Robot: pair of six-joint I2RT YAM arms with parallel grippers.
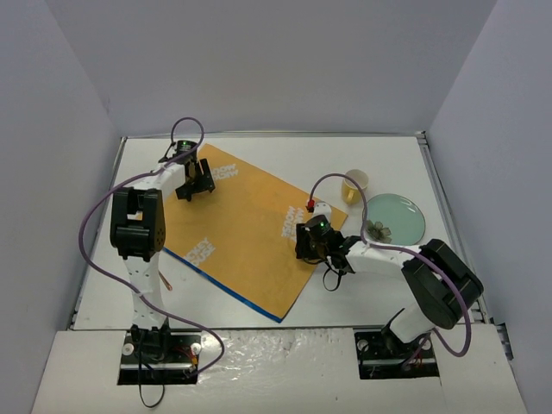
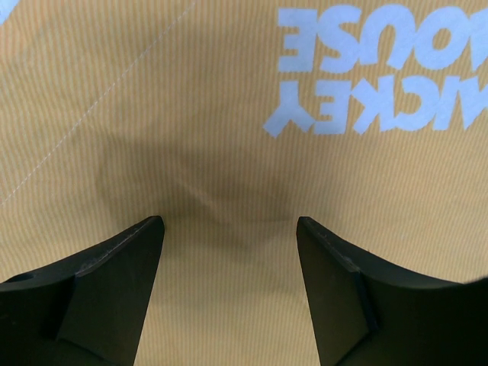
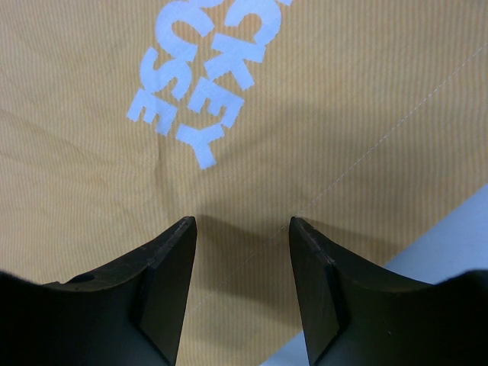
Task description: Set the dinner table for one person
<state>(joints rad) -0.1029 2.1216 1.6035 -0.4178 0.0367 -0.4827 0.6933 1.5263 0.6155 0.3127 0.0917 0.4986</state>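
Risk 1: we judge the cloth [image 1: 250,233] may bunch if either set of fingers drags across it; a crease already shows under the left gripper [image 2: 229,225].
Risk 2: the cloth's right corner lies just beside the cup [image 1: 354,184] and plate [image 1: 405,216], so a tug could nudge them.
Left arm: stretched toward the far-left corner, wrist pointing down; fingers apart, holding nothing.
Right arm: folded low over the cloth's right corner; right gripper [image 3: 242,225] spread, empty.
Dinner table [image 1: 259,151]: white top beneath everything; the cloth lies askew mid-surface.
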